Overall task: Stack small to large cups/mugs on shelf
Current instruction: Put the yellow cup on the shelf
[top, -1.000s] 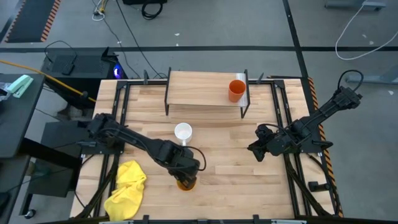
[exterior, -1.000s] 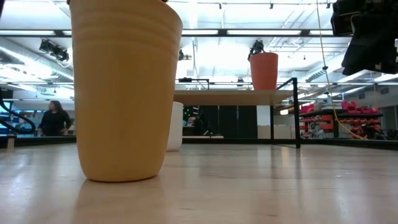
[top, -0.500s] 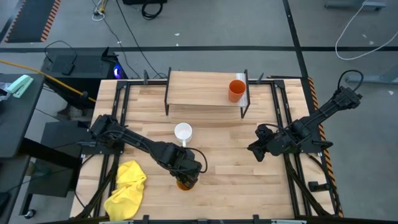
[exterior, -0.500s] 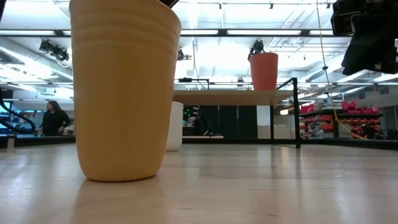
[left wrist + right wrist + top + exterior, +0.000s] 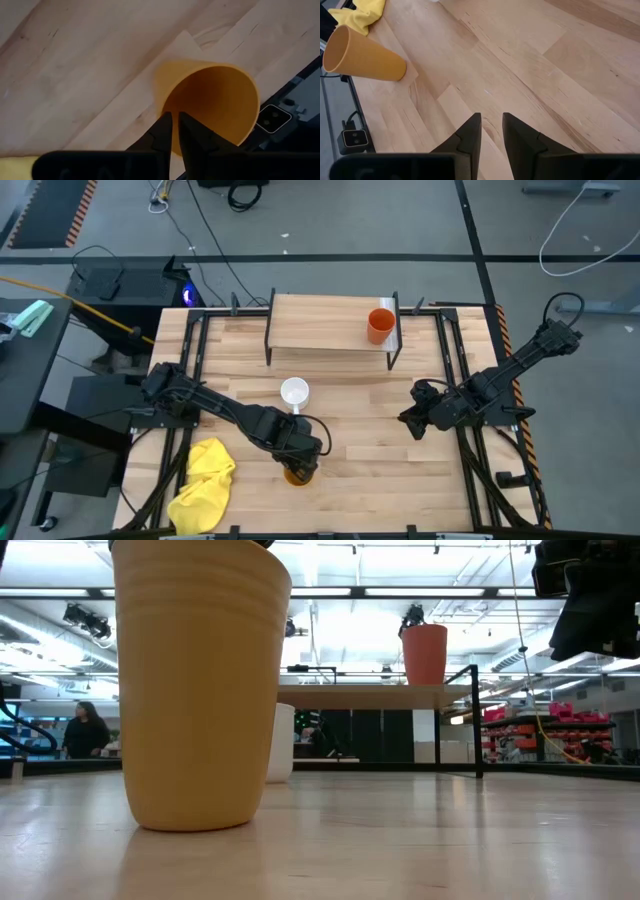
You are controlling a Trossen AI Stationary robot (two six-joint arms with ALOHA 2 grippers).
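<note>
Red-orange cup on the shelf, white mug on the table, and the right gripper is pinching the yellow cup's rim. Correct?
Not quite: in the high view the left gripper is at the yellow cup, its fingers closed on the rim in the left wrist view. The right gripper waits apart. The rest holds.

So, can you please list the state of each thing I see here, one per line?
yellow-orange cup: upright on the table, rim pinched
red-orange cup: upright on the shelf
white mug: upright on the table, untouched
yellow cloth: crumpled
left pincer: shut on the yellow-orange cup's wall
right pincer: a little open, empty, above the table
</note>
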